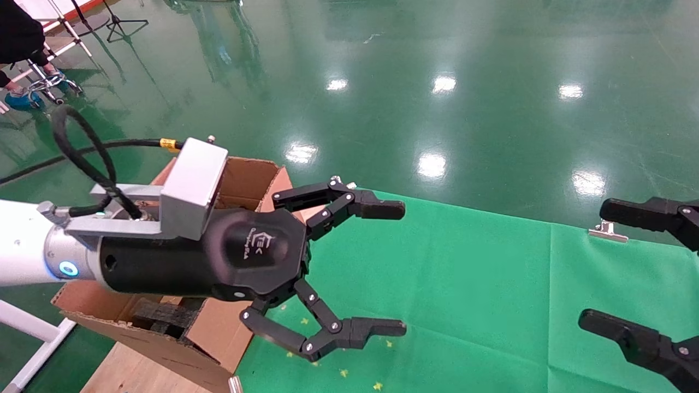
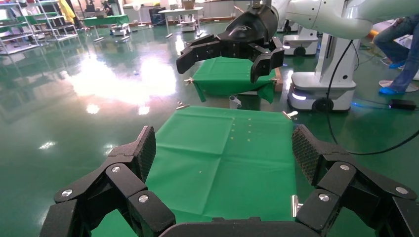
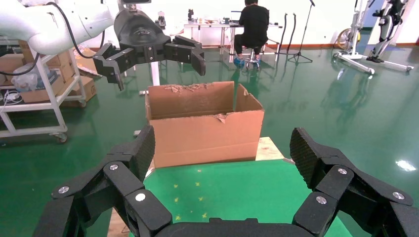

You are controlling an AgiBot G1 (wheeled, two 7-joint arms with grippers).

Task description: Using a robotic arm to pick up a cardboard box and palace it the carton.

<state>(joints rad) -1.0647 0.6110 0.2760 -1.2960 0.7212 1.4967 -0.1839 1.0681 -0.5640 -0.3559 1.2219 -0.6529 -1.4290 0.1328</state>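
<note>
The carton (image 1: 248, 177) stands open at the left end of the green-clothed table (image 1: 469, 284), with black foam pieces (image 1: 158, 317) inside. My left gripper (image 1: 390, 268), on the white robotic arm, hovers just right of the carton above the cloth, open and empty. In the right wrist view that left gripper (image 3: 148, 52) hangs above the carton (image 3: 205, 126). My right gripper (image 1: 598, 265) is open at the table's right side, holding nothing. The left wrist view shows the left gripper's own fingers (image 2: 146, 150) spread over bare cloth. The cardboard box is not in view.
A wooden board (image 1: 131, 371) lies under the carton. A metal clip (image 1: 607, 232) holds the cloth at the far right edge. A shiny green floor surrounds the table. A seated person (image 3: 254, 24), a white shelf cart (image 3: 29, 94) and another green table (image 2: 230, 76) stand farther off.
</note>
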